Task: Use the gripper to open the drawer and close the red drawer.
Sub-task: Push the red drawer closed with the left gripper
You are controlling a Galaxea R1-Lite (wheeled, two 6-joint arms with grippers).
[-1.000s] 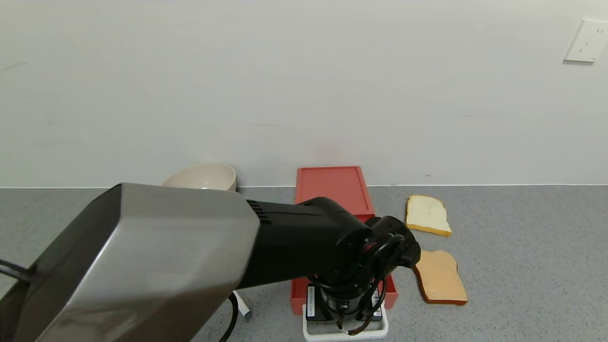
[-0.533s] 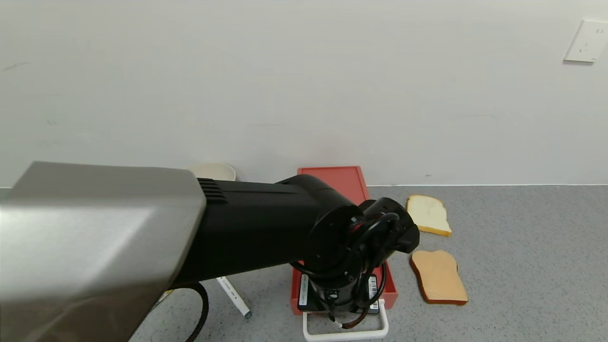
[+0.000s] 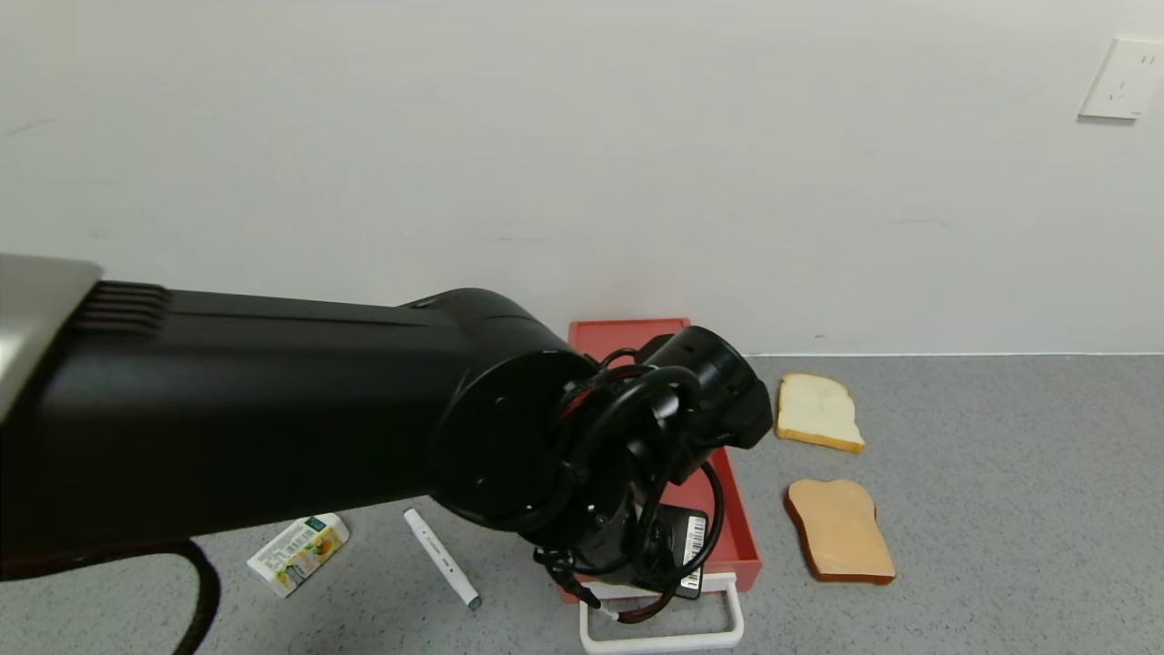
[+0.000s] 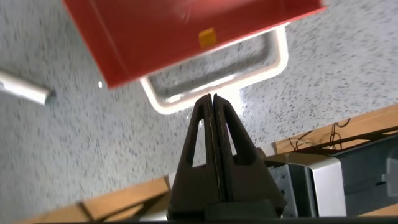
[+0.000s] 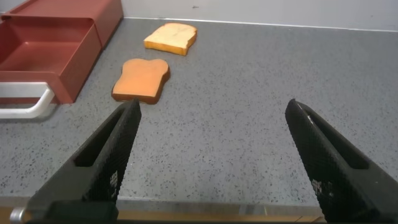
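The coral-red drawer [image 3: 638, 340] stands against the wall with its tray [image 3: 733, 523] slid out toward me. Its white loop handle [image 3: 664, 642] is at the front. My left gripper [image 3: 627, 575], black with looped cables and a barcode label, hangs over the tray's front and the handle. In the left wrist view its fingers [image 4: 212, 106] are pressed together with nothing between them, raised above the handle [image 4: 273, 62] and the tray's front [image 4: 186, 37]. My right gripper [image 5: 211, 106] is open and empty low over the table, right of the drawer [image 5: 50, 50].
A pale bread slice [image 3: 818, 411] and a toast slice [image 3: 841, 530] lie right of the drawer. A white marker [image 3: 443, 558] and a small carton [image 3: 297, 553] lie to its left. My left arm hides much of the table's left side. A wall outlet [image 3: 1126, 77] is at the top right.
My left arm has risen toward the camera, lifting the gripper off the handle. It now hides the bowl and uncovers the marker and carton. The tray has stayed pulled out.
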